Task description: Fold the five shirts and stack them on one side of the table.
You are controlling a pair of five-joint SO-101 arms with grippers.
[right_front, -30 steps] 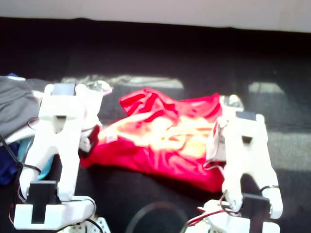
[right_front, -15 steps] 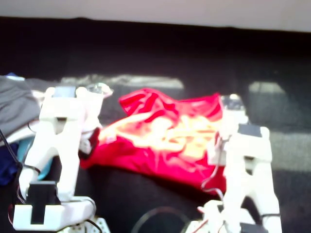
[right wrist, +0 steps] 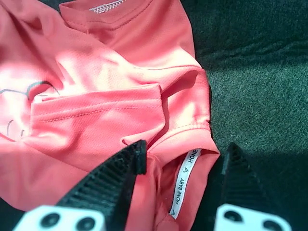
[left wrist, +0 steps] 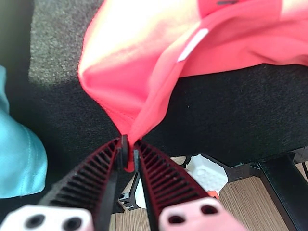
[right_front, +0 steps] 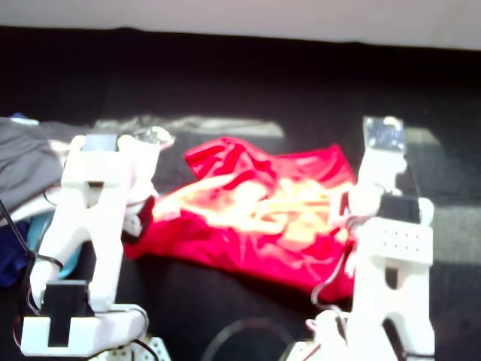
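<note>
Red crumpled synthetic shirt (right_front: 248, 218) pinched at its 9 o'clock corner by left end effector (left wrist: 127, 150), clamped tight on the fabric and unmoved over the last second. Right end effector (right wrist: 185, 161) swung up and forward meanwhile, now hanging with jaws wide apart over the labelled hem at the shirt's 3 o'clock edge. Points to a second grasp, probably to spread the cloth on the black tabletop (right_front: 248, 90) before folding. Teal garment (left wrist: 17, 159) and grey garment (right_front: 22, 162) heaped farther out at 9 o'clock.

The left arm (right_front: 90, 218) and right arm (right_front: 391, 256) are white, with blocky forked links. Black motor blocks (right_front: 64, 301) and thin cables (right_front: 329, 277) sit toward six o'clock. The fingers (left wrist: 91, 178) are dark and ribbed, on pale mounts (left wrist: 53, 219) with screw holes.
</note>
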